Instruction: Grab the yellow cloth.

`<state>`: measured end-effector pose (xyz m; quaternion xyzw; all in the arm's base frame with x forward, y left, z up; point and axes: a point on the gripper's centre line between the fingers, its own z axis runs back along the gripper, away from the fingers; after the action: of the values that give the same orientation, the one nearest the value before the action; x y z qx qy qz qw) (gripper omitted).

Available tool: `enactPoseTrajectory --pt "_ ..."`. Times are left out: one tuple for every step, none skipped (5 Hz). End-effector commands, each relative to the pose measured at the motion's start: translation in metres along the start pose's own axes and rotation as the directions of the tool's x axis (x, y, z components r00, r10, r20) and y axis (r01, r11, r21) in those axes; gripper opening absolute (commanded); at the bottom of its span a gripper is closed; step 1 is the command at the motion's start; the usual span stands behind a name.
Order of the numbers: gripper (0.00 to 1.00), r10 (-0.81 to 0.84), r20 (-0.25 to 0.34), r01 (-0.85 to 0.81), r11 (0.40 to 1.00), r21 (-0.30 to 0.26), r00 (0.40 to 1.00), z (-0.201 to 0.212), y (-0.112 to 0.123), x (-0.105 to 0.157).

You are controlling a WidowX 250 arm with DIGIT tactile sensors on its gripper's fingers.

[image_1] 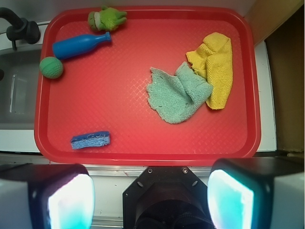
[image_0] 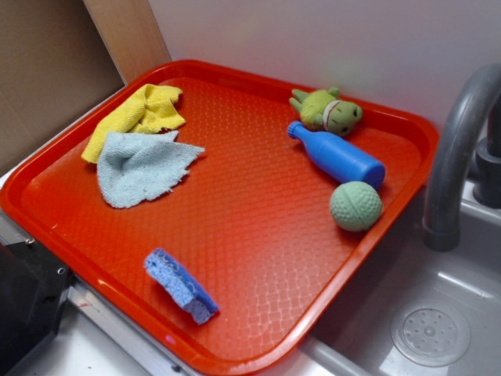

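The yellow cloth (image_0: 141,113) (image_1: 217,67) lies crumpled in the far left corner of the red tray (image_0: 258,204) (image_1: 119,109). A pale grey-blue rag (image_0: 141,164) (image_1: 178,95) lies against it and overlaps its edge. In the wrist view my gripper (image_1: 151,196) is open, high above and outside the tray's near rim. Its two fingers (image_1: 69,200) stand wide apart with nothing between them. The cloth is far ahead and to the right of the gripper in that view. The exterior view does not show the fingers.
On the tray also lie a blue sponge (image_0: 182,286) (image_1: 90,140), a blue bottle (image_0: 337,154) (image_1: 78,45), a green ball (image_0: 355,206) (image_1: 51,67) and a green plush toy (image_0: 327,111) (image_1: 106,19). A grey faucet (image_0: 454,157) and sink (image_0: 430,329) adjoin the tray.
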<state>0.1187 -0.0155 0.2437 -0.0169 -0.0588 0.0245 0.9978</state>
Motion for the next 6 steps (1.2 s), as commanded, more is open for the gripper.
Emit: enactPoseTrajectory --pt "1.00 0.000 0.000 0.000 1.000 0.000 1.000 0.000 0.000 0.000" --pt "1.00 0.191 0.017 -0.192 0.975 0.114 0.981 -0.021 0.035 0.050" --pt "1.00 0.418 0.035 -0.417 0.887 0.197 0.908 -0.041 0.066 0.088" --pt "1.00 0.479 0.092 -0.488 0.846 0.214 0.873 -0.076 0.072 0.125" --pt "1.00 0.479 0.092 -0.488 0.846 0.214 0.873 -0.076 0.072 0.125" --pt "1.00 0.479 0.092 -0.488 0.846 0.214 0.873 -0.076 0.072 0.125"
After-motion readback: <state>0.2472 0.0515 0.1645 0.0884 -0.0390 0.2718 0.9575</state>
